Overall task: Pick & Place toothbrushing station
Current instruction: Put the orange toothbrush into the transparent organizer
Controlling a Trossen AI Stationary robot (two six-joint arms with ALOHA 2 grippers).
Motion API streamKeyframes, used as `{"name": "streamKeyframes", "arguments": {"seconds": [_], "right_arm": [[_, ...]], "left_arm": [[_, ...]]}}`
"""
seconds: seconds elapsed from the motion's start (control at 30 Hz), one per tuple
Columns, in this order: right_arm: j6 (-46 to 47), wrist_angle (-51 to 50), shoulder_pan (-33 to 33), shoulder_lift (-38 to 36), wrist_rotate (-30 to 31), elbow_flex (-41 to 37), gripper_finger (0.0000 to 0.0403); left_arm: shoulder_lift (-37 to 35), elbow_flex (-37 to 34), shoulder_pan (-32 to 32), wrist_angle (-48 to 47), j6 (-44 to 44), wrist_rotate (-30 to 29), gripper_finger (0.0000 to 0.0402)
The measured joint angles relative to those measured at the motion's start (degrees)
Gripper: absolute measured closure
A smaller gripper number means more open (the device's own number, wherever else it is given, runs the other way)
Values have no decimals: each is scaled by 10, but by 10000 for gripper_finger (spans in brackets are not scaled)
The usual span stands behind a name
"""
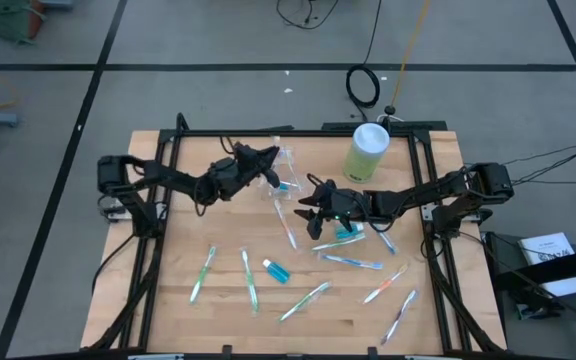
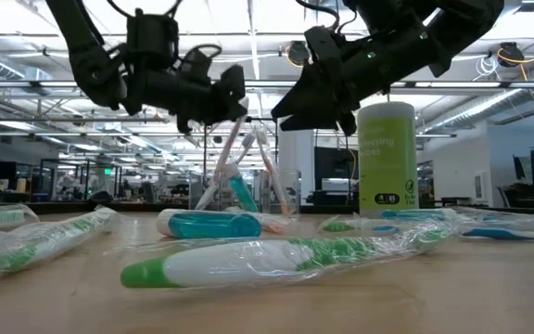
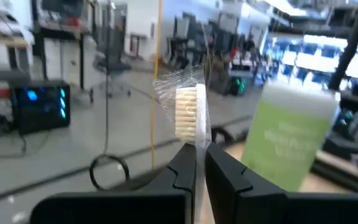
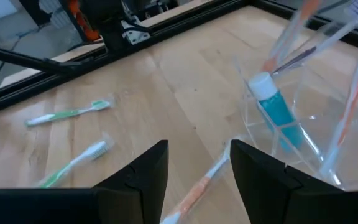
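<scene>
One toothbrush [image 3: 190, 115] seemingly between left fingers [image 3: 184, 169].

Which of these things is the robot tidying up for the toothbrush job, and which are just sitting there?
Part of the job:
- wrapped toothbrush pinched in the left gripper
- clear container holding a teal tube
- loose toothbrushes on the table
- teal tube lying flat
- right gripper, fingers open, above an orange toothbrush

Just lying about:
- green wipes canister
- cable coil on the floor

Your left claw [image 3: 199, 163] holds the wrapped toothbrush [image 3: 188, 115] below its bristles; the green canister [image 3: 286, 142] beside it is blurred, label unreadable.
</scene>
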Motion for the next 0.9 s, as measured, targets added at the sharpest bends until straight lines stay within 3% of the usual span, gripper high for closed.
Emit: {"name": "streamKeyframes", "arguments": {"seconds": [0.23,0.57,0.9], "right_arm": [[7,56,0,0,0,0,236],[9,99,0,0,-14,0,237],[2,70,0,0,-16,0,239]], "left_arm": [[27,0,-1,-64,-51,10,392],[11,0,-13,-114,-37,15,360],[-92,0,-15,-297,1,34,351]]}}
